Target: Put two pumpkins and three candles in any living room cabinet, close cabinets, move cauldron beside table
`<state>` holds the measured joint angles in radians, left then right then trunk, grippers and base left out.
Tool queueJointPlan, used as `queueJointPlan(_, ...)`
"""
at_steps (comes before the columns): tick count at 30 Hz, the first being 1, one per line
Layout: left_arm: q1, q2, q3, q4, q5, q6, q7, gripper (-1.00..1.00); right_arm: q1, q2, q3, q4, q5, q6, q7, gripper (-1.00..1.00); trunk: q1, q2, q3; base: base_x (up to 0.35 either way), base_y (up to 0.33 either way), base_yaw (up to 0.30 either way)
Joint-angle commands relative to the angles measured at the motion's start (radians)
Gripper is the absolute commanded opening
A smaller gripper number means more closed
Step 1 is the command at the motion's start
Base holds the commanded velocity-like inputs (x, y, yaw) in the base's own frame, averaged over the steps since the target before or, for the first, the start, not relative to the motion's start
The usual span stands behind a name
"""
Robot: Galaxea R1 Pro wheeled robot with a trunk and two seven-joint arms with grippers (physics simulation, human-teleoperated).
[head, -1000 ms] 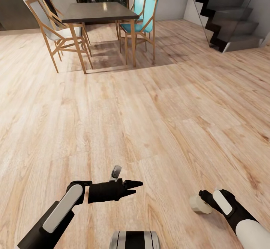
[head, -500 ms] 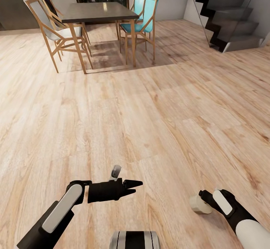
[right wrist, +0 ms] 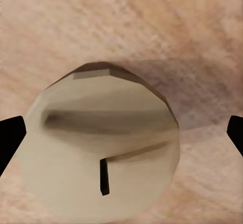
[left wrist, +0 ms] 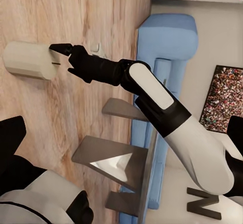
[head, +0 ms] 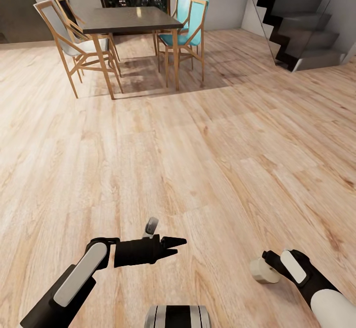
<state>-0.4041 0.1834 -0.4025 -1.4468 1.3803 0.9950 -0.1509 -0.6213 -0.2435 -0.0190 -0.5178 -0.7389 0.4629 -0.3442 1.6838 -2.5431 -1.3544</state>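
My right gripper (head: 271, 263) is open just over a stubby beige candle (head: 262, 271), standing on the wooden floor at the lower right of the head view. In the right wrist view the candle (right wrist: 101, 153) sits between the two black fingers, its faceted end toward the camera. The left wrist view sees the same candle (left wrist: 29, 60) at the tip of my right arm. My left gripper (head: 179, 247) is open, holds nothing, and points right at the lower middle. The pumpkins, the cabinet and the cauldron are out of view.
A dark-topped dining table (head: 129, 19) stands far ahead with wooden chairs (head: 66, 36) and teal chairs (head: 190, 21) around it. A dark staircase (head: 301, 26) rises at the far right. A blue sofa (left wrist: 167, 46) lies beside my right arm. Wide wooden floor (head: 198, 145) stretches between.
The whole head view has shifted slightly, the table and stairs sitting a little lower: the camera moved. Both arms keep their pose and the candle stays standing on the floor.
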Motion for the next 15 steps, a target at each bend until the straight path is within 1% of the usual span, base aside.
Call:
queueJointPlan(1,-0.001,0.001,-0.001,0.000,-0.009,0.001,-0.010,1.00,0.000,0.000,-0.001,-0.002,-0.009,0.003,-0.007,1.00,0.000,0.000,-0.001,0.000,0.000,0.000)
queueJointPlan(4,-0.001,0.001,-0.001,0.000,-0.007,0.001,-0.010,1.00,0.000,0.001,-0.001,-0.002,-0.010,0.005,0.004,1.00,0.000,0.000,-0.001,0.000,0.000,0.000)
queueJointPlan(5,-0.001,0.001,-0.001,0.000,-0.006,0.001,-0.010,1.00,0.000,0.000,-0.001,-0.002,-0.010,0.007,0.021,1.00,0.000,0.000,-0.001,0.000,0.000,0.000)
queueJointPlan(8,-0.001,0.001,-0.001,0.000,-0.004,0.001,-0.010,1.00,0.000,-0.001,-0.001,0.003,-0.008,0.013,0.108,1.00,0.000,0.000,-0.001,0.000,0.000,0.000)
queueJointPlan(9,0.000,0.001,-0.001,0.000,-0.003,0.001,-0.010,1.00,0.000,-0.002,-0.001,0.007,-0.008,0.014,0.120,1.00,0.000,0.000,-0.001,0.000,0.000,0.000)
queueJointPlan(15,0.000,0.001,-0.001,0.000,-0.003,0.001,-0.010,1.00,0.000,-0.004,-0.001,0.020,-0.008,0.015,0.140,1.00,0.000,0.000,-0.001,0.000,0.000,0.000)
